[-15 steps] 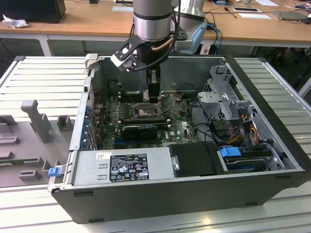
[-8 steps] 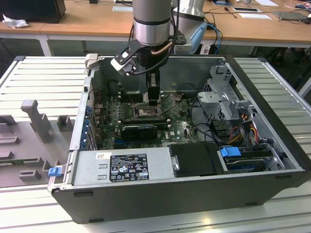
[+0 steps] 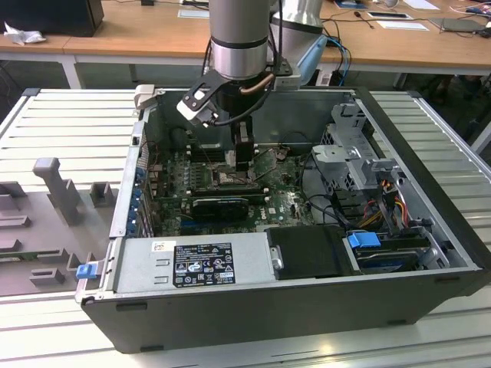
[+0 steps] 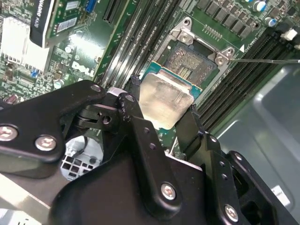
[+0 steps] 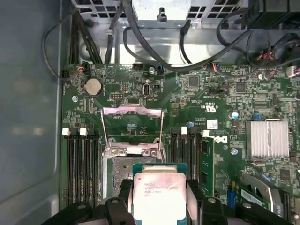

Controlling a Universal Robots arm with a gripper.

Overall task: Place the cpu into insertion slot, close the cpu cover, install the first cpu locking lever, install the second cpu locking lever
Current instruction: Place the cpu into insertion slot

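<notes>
My gripper [image 3: 244, 159] is down inside the open computer case [image 3: 430, 138], over the green motherboard [image 3: 284, 199]. In both wrist views it is shut on the cpu [image 4: 165, 101], a small square chip with a silvery top [image 5: 159, 194], its black fingers [image 4: 133, 101] pressing two opposite edges. The cpu hangs just above and partly over the insertion slot [image 4: 194, 61], whose dark centre [image 5: 121, 171] shows uncovered beside the chip. The cpu cover [image 5: 132, 110] stands flipped open at the slot's far side. A thin lever wire [image 4: 262, 60] sticks out from the slot's corner.
Long black memory slots [image 5: 82, 164] flank the socket on both sides. A finned silver heatsink [image 5: 267, 138] and a card [image 4: 47, 18] sit nearby. Black cables [image 5: 154, 51] run along the board's edge. A power supply [image 3: 192, 261] and drive cage [image 3: 349, 149] fill the case's other parts.
</notes>
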